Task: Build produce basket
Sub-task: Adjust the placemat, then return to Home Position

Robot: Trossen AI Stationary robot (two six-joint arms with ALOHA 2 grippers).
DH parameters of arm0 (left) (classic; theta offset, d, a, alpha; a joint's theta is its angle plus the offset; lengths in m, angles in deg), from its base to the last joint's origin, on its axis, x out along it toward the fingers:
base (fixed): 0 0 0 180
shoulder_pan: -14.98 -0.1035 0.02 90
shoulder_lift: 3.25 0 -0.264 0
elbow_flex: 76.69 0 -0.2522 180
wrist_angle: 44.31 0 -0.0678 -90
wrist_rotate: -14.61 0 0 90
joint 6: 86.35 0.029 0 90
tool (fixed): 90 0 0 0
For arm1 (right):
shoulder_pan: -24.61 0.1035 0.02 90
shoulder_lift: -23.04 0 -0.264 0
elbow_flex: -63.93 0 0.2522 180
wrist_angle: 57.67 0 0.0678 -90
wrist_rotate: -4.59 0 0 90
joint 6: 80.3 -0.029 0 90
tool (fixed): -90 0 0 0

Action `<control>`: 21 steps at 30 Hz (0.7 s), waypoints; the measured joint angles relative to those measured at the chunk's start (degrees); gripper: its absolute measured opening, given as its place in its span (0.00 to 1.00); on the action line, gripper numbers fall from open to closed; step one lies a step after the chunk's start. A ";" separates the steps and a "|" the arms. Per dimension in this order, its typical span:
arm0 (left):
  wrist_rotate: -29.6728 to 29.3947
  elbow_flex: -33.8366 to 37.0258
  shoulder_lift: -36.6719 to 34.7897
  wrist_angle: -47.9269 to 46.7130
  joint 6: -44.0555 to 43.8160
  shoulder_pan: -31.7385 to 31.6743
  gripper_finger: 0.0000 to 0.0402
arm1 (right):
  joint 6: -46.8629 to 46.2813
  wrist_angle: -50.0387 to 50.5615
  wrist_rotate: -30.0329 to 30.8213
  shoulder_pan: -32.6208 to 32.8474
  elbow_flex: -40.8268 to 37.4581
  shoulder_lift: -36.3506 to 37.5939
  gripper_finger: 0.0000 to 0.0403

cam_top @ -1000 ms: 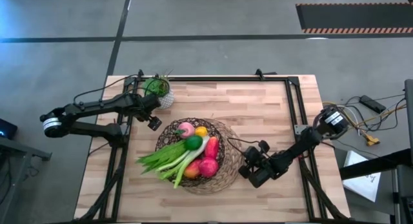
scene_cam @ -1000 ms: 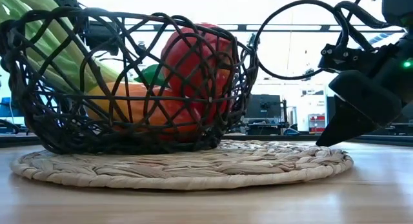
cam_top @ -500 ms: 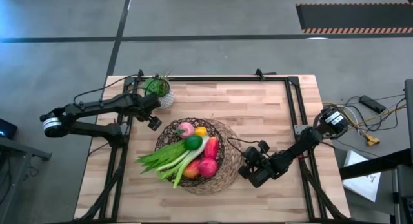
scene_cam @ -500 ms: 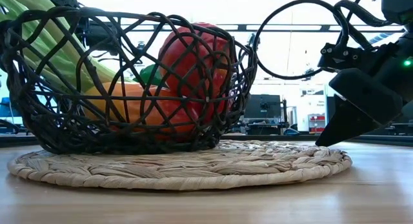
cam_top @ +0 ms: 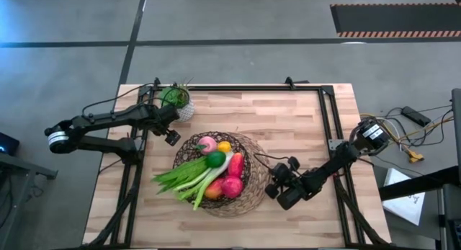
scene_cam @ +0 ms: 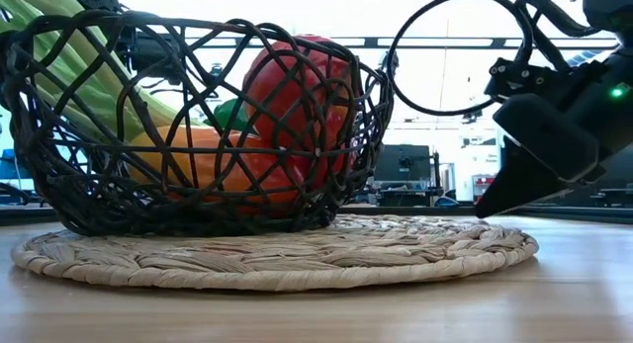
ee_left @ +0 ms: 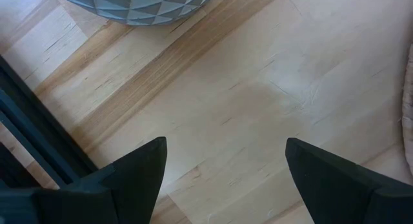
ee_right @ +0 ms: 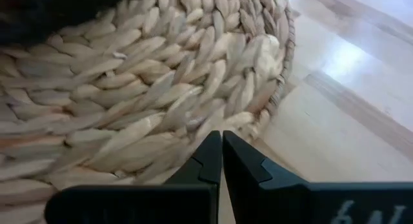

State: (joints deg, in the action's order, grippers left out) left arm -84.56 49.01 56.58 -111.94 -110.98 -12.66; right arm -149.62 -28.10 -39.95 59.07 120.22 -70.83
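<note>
Down at the right gripper (ee_right: 221, 161), the two dark fingers (ee_right: 203, 162) are pressed flat together with nothing between them, their tips just at the edge of the woven straw mat (ee_right: 129, 82). From above, that gripper (cam_top: 274, 189) sits low over the table (cam_top: 288, 127), right beside the mat's (cam_top: 256, 185) right rim, and the low view shows its dark body (scene_cam: 544, 145) angled down toward the mat's (scene_cam: 277, 259) edge.

Across the table, the left gripper (ee_left: 222, 179) has its fingers (ee_left: 139, 166) spread wide apart, empty, over bare wood, with the faceted pale plant pot (ee_left: 139, 4) close ahead of them. Seen from above it (cam_top: 171, 137) hangs between the potted plant (cam_top: 176, 100) and the upper left rim of the basket (cam_top: 248, 163), touching neither.

The basket (scene_cam: 59, 175) stands on the left part of the mat, dark wicker, already loaded. The green leafy bunch (cam_top: 180, 174) and the white-green leek (cam_top: 212, 178) stick out over its left rim. Around them lie a pink peach (cam_top: 207, 143), a yellow lemon (cam_top: 225, 146), a green lime (cam_top: 215, 159), a long red-orange fruit (cam_top: 236, 164), a red apple (cam_top: 232, 186) and an orange fruit (cam_top: 214, 191). Through the weave at table height the red apple (scene_cam: 302, 106) and orange fruit (scene_cam: 218, 155) show clearly, green stalks (scene_cam: 74, 56) leaning up at the left.
</note>
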 joint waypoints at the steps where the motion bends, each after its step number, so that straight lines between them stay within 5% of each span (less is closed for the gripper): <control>1: 0.00 0.00 0.00 0.00 0.00 0.00 0.75 | 0.67 -0.71 0.04 0.00 0.00 0.00 0.02; 21: 0.00 0.00 0.00 0.00 0.00 0.00 0.75 | 6.97 -6.17 0.16 0.02 0.00 0.00 0.02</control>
State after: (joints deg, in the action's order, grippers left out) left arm -84.56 49.01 56.58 -111.94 -110.98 -12.66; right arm -142.65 -34.27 -39.79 59.09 120.22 -70.83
